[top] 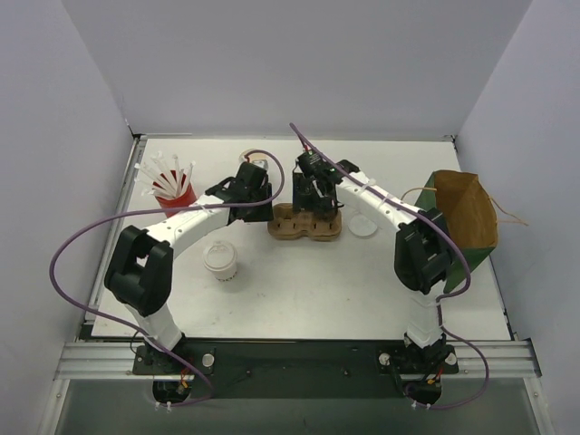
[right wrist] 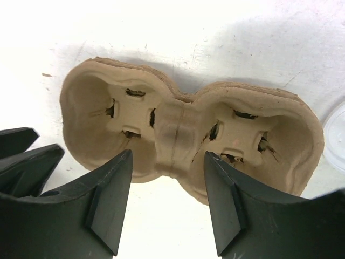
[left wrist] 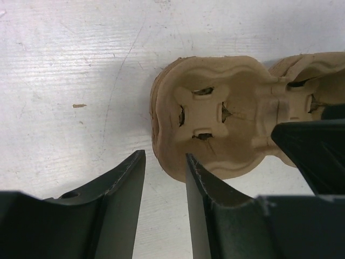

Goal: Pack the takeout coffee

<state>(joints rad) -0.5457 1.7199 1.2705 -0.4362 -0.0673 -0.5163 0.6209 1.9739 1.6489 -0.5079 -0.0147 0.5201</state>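
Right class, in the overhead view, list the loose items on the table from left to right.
red cup of white straws → small white paper cup → brown pulp carrier → flat white lid → brown paper bag

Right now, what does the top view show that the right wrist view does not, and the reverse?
Only the top view: the coffee cup standing alone, the red cup of straws and the brown bag. Only the right wrist view: the two wells of the carrier close up, both empty, with the right gripper open at its near edge. Both: the carrier and the white lid beside it.
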